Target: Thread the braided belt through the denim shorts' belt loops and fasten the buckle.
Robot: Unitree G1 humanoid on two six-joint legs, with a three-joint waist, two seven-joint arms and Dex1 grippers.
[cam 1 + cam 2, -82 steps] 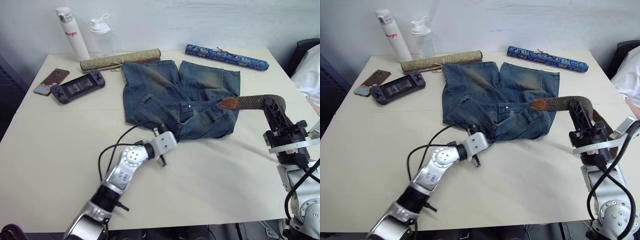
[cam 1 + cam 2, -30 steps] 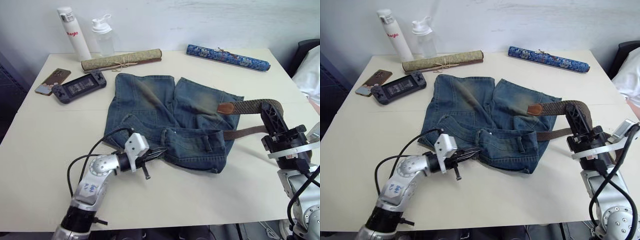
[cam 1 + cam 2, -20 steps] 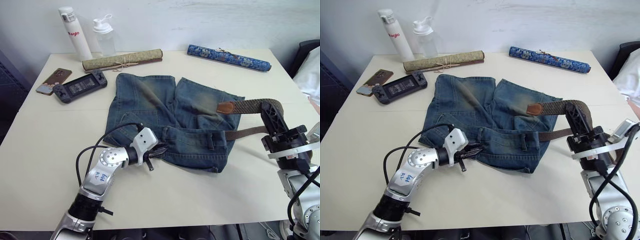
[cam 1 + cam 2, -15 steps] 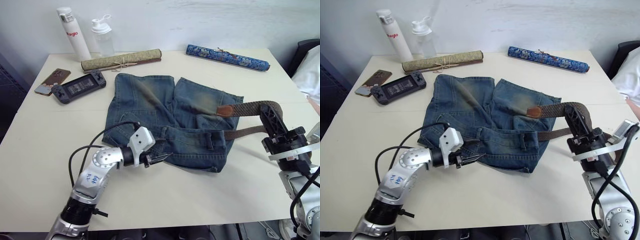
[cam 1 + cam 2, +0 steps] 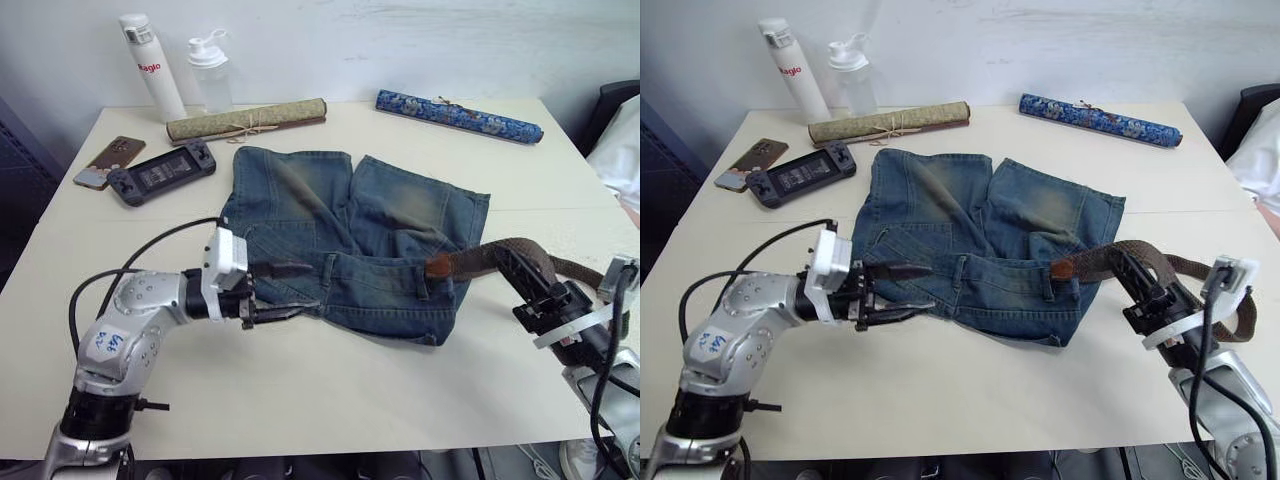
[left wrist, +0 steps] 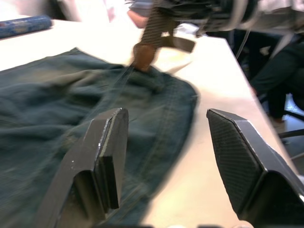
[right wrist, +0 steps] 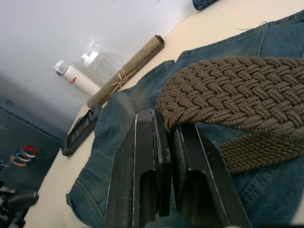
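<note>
left eye view — one denim shorts, one braided belt clamped in right fingers; left fingers apart.

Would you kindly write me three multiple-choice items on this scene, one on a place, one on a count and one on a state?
1. Where does the belt's brown tip lie?
A. on the shorts' waistband
B. beside the phone
C. on the blue roll

2. How many bottles stand at the table's far edge?
A. one
B. two
C. four

3. How is the left claw?
A. shut on the shorts
B. shut on the belt
C. open, holding nothing

Answers:
1 A: the tip rests on the denim at the waistband's right end.
2 B: a white one and a clear one stand side by side.
3 C: its fingers stand apart at the waistband, while the right claw is clamped on the belt.
</note>
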